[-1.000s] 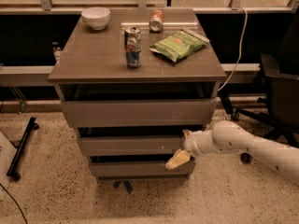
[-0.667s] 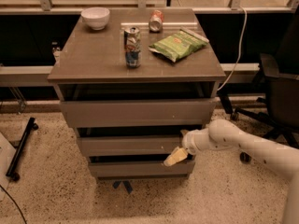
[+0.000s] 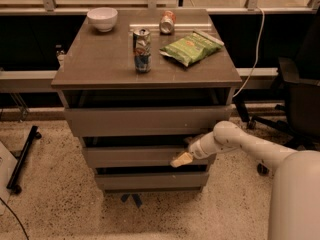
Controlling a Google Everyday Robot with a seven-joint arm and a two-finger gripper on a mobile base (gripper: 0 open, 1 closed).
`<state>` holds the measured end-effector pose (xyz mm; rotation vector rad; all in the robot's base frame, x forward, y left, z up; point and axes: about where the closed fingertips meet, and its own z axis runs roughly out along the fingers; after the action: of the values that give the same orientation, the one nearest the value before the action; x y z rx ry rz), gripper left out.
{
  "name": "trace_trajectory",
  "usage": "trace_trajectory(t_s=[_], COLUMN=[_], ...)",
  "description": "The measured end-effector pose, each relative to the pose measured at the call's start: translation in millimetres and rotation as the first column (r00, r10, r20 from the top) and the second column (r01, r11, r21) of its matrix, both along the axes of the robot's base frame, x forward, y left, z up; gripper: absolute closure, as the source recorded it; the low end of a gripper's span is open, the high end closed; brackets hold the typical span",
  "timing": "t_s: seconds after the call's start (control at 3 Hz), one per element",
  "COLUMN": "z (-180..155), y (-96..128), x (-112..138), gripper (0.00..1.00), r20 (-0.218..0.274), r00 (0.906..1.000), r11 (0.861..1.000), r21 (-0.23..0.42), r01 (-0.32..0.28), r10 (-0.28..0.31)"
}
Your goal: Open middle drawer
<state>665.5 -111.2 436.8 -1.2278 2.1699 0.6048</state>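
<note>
The middle drawer is the grey-brown flat front between the taller top drawer and the bottom drawer. It stands slightly out from the cabinet, with a dark gap above it. My gripper reaches in from the right on a white arm. Its yellowish tip is at the right part of the middle drawer's front, just below its top edge.
On the cabinet top stand a white bowl, an upright can, a can lying on its side and a green chip bag. A dark office chair is at the right. A black stand lies on the floor at left.
My gripper has moved a little down and to the left along the middle drawer's front. The drawers and the things on top have not visibly moved.
</note>
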Motion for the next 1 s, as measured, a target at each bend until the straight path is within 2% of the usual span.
trace_trajectory(t_s=[0.33, 0.67, 1.0], z=[1, 15, 26], y=[-8, -23, -25], x=[-15, -31, -60], gripper=[0.49, 0.72, 0.7], r20=[-0.018, -0.007, -0.02], r00=[0.9998, 1.0, 0.9997], r11=[0.999, 0.997, 0.995], r21=[-0.039, -0.077, -0.1], r01=[-0.01, -0.002, -0.019], r10=[0.009, 0.002, 0.017])
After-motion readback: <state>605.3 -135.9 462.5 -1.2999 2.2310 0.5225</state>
